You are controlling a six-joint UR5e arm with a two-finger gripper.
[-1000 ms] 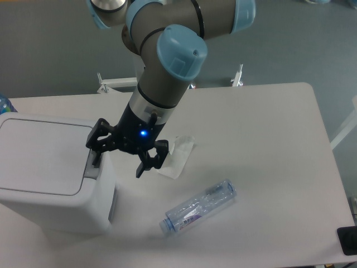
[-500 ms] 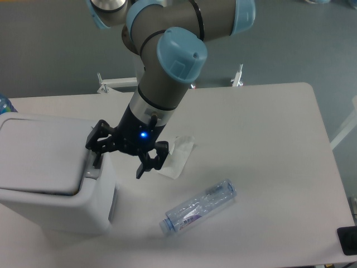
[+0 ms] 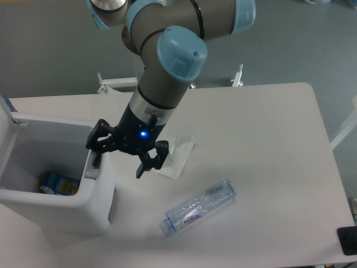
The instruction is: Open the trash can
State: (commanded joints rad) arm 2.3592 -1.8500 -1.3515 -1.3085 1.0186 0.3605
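Note:
The white trash can (image 3: 95,215) stands at the table's left front. Its lid (image 3: 5,131) is swung up at the far left edge of the view, so the inside shows, with a blue and yellow packet (image 3: 58,183) at the bottom. The grey push-button tab (image 3: 92,168) is on the right rim. My gripper (image 3: 118,162) is open, with one fingertip on the tab and the other finger hanging over the table just right of the can. It holds nothing.
A clear plastic bottle (image 3: 199,207) lies on its side right of the can. A crumpled clear wrapper (image 3: 177,155) lies beside the gripper. A black object (image 3: 348,240) sits at the table's front right corner.
The trash can's lid has sprung up from flat and shut to fully raised, which exposes the inside. My gripper and arm have stayed in place on the tab.

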